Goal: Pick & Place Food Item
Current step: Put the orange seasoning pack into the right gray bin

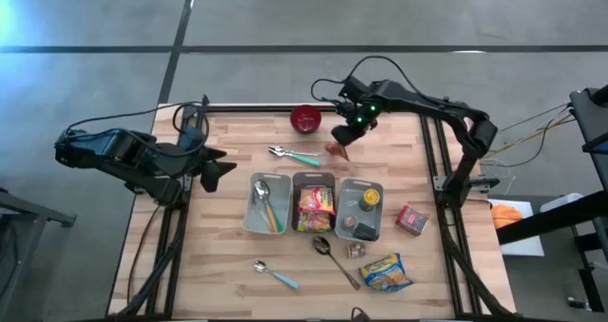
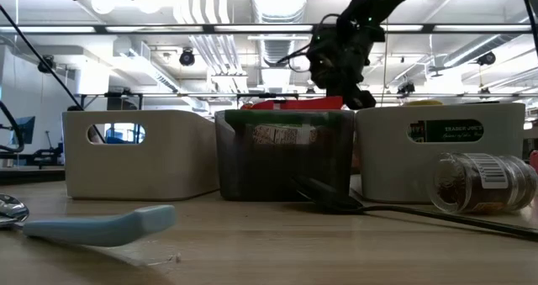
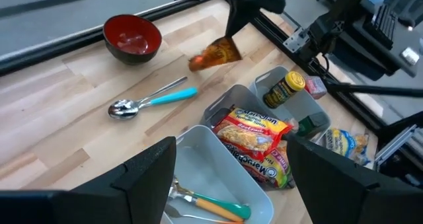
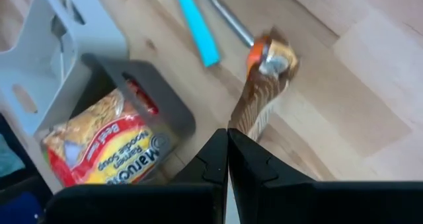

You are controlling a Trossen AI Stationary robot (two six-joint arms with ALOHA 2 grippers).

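An orange-brown snack packet (image 4: 264,85) is pinched by its top edge between the closed fingers of the right gripper (image 1: 344,138) and is held hanging above the table (image 1: 237,137), between the red bowl (image 1: 305,119) and the dark middle bin (image 1: 314,180) filled with noodle packs (image 3: 254,128). The left gripper (image 1: 226,167) is kept wide open, empty, beside the bin with the spoons (image 1: 266,203).
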